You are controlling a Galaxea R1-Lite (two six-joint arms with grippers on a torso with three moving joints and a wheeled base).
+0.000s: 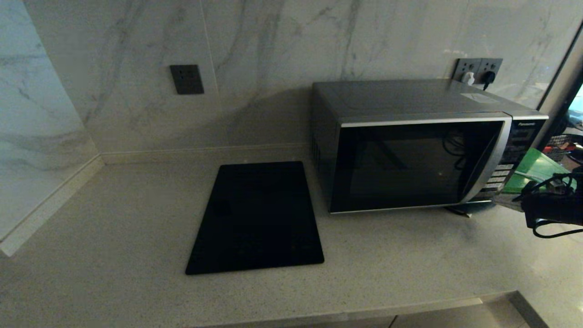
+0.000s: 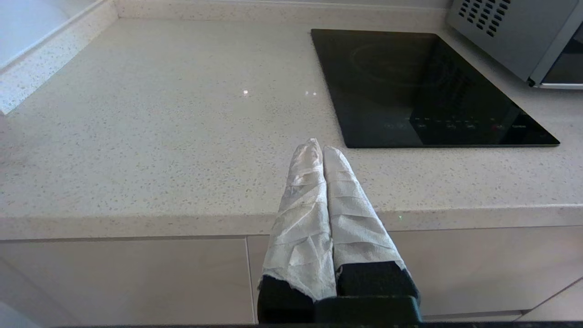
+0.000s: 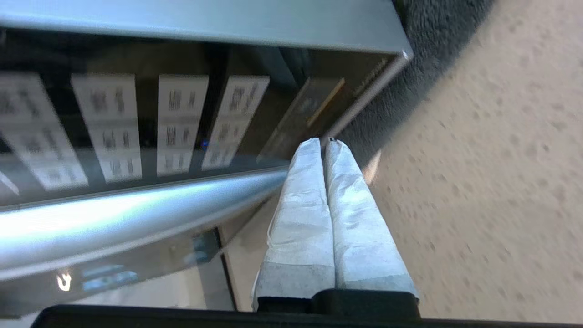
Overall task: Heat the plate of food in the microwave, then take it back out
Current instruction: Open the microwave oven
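the microwave (image 1: pixel 416 146) sits on the desk (image 1: pixel 114 255) at the back right, against the wall. its dark glass door is closed. its button panel (image 1: pixel 505 166) is on its right end, past the curved silver trim.

the right tool (image 3: pixel 324 145) is the one that matters now. in the head view the right arm shows at the right edge, low beside the front right corner of the microwave. in the right wrist view the two wrapped fingers (image 3: pixel 309 200) are pressed together with nothing between them. their tips are just in front of the bottom end of the button panel (image 3: pixel 136 123), very near the lowest button. i cannot tell if they touch it. the buttons lie straight ahead of the tips, so a small push forward looks like the next move, maybe to pop the door or start the heat.

the left tool (image 2: pixel 317 148) is far from the microwave. it hangs out past the front edge of the desk, well to the left of the flat black slab (image 1: pixel 257 216). its fingers are pressed together too and hold nothing. the right arm is much nearer to the buttons and the door.

the plate of food cannot be seen on the desk. the glass is too dark to tell if it is inside. a green board (image 1: pixel 535 171) peeks out to the right of the microwave.
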